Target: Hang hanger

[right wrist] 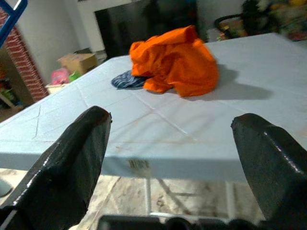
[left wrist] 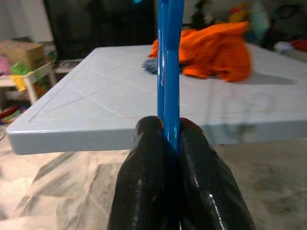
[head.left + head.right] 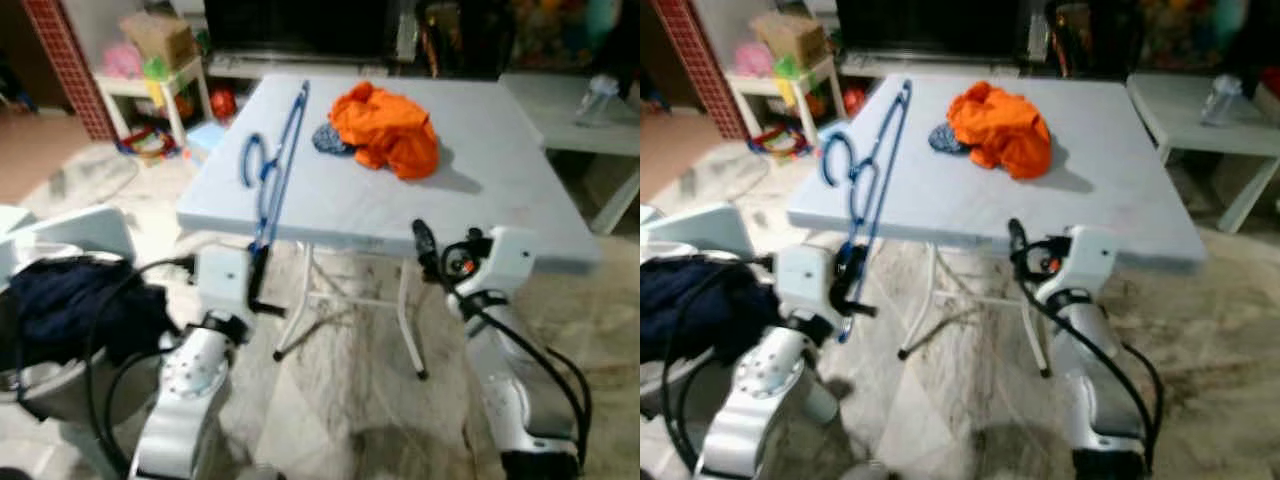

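Nearest the camera, the left gripper [image 2: 165, 143] is seen just below the table's near edge, its two black fingers [image 2: 146, 182] pressed tight on the lower end of the blue hanger [image 3: 272, 170]. That pinch is made plain in the left wrist view, where the blue bars rise straight up from between the fingertips; from the head views the grip itself is hard to make out, but the whole hanger is shown. Its long axis runs from the gripper at the table's near left edge up and away over the tabletop, toward the far side. The hook [image 3: 251, 160] curls off to the robot's left, about midway along.

The right gripper [image 1: 172, 153] is held level with the table's [image 3: 520, 180] near edge, to the right. Its fingers [image 1: 72, 158] are spread wide with nothing between them, as the right wrist view shows.

Farther on, an orange cloth [image 3: 385, 128] is heaped on the table, with a small dark blue cloth [image 3: 328, 138] touching its left side. A dark garment [image 3: 70, 305] lies in a bin at the robot's left. A white shelf [image 3: 150, 85] is seen beyond the table's far left corner.
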Available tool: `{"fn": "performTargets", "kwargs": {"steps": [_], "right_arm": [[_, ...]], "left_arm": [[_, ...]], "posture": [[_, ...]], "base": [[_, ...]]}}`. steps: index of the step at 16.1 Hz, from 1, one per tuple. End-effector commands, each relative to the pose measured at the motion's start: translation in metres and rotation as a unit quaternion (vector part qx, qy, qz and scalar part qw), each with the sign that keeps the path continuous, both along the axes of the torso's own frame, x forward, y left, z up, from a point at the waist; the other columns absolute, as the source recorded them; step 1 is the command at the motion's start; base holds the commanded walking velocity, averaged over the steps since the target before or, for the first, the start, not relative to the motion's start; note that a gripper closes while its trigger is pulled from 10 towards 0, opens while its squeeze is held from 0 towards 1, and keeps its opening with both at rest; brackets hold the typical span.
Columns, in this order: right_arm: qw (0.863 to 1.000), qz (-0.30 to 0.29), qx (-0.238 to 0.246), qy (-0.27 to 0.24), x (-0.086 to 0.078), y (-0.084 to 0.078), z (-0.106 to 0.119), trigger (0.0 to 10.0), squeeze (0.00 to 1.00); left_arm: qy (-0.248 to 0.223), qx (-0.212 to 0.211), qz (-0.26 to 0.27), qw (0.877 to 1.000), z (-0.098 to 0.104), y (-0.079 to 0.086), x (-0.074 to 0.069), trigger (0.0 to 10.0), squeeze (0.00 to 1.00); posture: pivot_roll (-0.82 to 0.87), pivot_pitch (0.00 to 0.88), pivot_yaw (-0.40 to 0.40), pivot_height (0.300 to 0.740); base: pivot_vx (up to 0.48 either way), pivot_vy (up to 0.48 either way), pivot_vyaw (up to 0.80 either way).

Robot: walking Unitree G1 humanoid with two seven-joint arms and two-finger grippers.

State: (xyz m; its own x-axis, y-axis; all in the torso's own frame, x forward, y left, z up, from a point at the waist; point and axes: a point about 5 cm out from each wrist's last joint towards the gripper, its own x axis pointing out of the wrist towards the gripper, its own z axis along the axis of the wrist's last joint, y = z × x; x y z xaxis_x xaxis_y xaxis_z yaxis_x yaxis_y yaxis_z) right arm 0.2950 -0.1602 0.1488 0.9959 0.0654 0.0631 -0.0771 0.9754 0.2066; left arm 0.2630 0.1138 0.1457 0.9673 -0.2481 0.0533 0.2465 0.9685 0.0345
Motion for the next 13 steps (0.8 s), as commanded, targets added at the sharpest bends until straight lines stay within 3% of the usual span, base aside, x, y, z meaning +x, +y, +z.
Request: {"fn": "performTargets", "kwargs": {"steps": [1,5,8,10,11,13], "right_arm": [[1.000,0.003,-0.004,0.002,0.002,0.002,0.002,10.0,0.00],[1.000,0.008,-0.024,0.005,0.001,0.003,0.000,10.0,0.00],[0.997,-0.002,-0.082,-0.014,0.006,-0.003,0.004,10.0,0.00],[0.982,0.032,-0.175,-0.055,0.006,-0.003,0.010,10.0,0.00],[0.980,0.050,-0.183,-0.056,0.005,-0.005,0.009,10.0,0.00],[0.964,0.095,-0.244,-0.052,0.005,-0.014,0.006,10.0,0.00]], "left_arm": [[-0.010,0.003,0.002,1.000,0.005,0.001,0.001,10.0,0.00],[-0.003,0.002,0.002,1.000,0.002,0.001,0.000,10.0,0.00],[0.004,0.004,0.005,1.000,-0.001,0.001,0.000,10.0,0.00],[0.028,0.011,0.001,1.000,-0.010,0.002,-0.001,10.0,0.00],[0.052,0.011,-0.017,0.998,-0.018,0.002,-0.003,10.0,0.00],[0.097,0.028,-0.059,0.993,-0.037,0.002,-0.011,10.0,0.00]], "posture": [[0.04,0.053,-0.023,0.740],[0.04,0.054,-0.027,0.740],[0.03,0.057,-0.029,0.740],[0.03,0.058,-0.028,0.740],[0.03,0.062,-0.031,0.740],[0.03,0.063,-0.034,0.740]], "base": [[-0.337,0.000,0.00],[-0.333,0.000,0.00],[-0.196,0.000,0.00],[0.000,0.000,0.00],[0.000,0.000,0.00],[0.000,0.000,0.00]]}}
